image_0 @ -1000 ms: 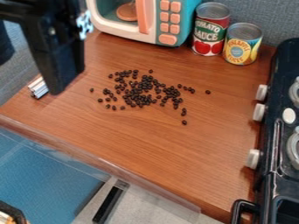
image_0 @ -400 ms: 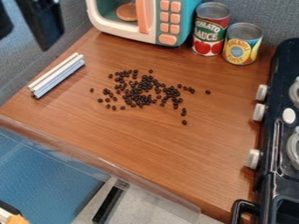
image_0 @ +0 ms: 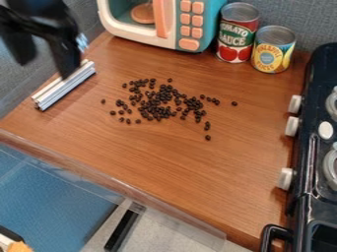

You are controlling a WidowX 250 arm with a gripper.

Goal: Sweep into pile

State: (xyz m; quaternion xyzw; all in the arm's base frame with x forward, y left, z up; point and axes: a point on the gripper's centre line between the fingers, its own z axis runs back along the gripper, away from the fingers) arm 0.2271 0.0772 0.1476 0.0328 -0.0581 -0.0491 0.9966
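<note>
Done: apparently nothing, beans (image_0: 156,104) are lying scattered mid-frame | Left: whole sweep is seemingly waiting | State: gripper (image_0: 45,70) is hanging upper left, fingers standing apart

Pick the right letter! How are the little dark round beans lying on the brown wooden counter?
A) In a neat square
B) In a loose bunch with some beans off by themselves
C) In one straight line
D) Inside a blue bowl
B, because the little dark round beans crowd together in the middle, with a few strays around them on the brown wooden counter.
</note>
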